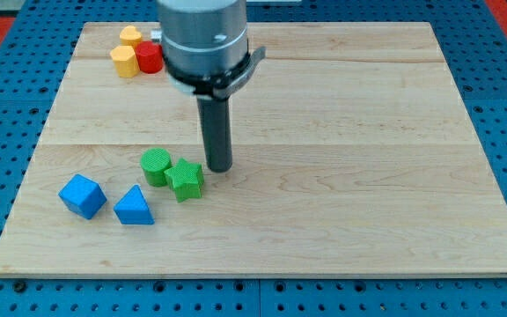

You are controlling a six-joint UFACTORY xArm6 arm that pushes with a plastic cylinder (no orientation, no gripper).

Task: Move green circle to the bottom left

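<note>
In the one camera view, the green circle (155, 165) sits on the wooden board (341, 132) left of centre, in the lower half of the frame. It is a short, ribbed green cylinder with a flat top, touching or almost touching a green star-like block (186, 180) at its lower right. I judge it light, rigid and not fragile, likely to slide easily on the smooth wood; being round, it may roll off a push that is not aimed through its middle. There is nothing to grip it with: the arm has no fingers, only a dark rod, so contact should come on the upper-right wall of the circle, pushing toward the frame's lower left. My tip (220, 169) stands just right of the green star, apart from the circle, with the star partly between them. Along the path to the lower left lie a blue cube (83, 195) and a blue triangle (135, 207), which could be struck. At upper left, two yellow blocks (127, 50) and a red block (150, 57) cluster, well apart.
</note>
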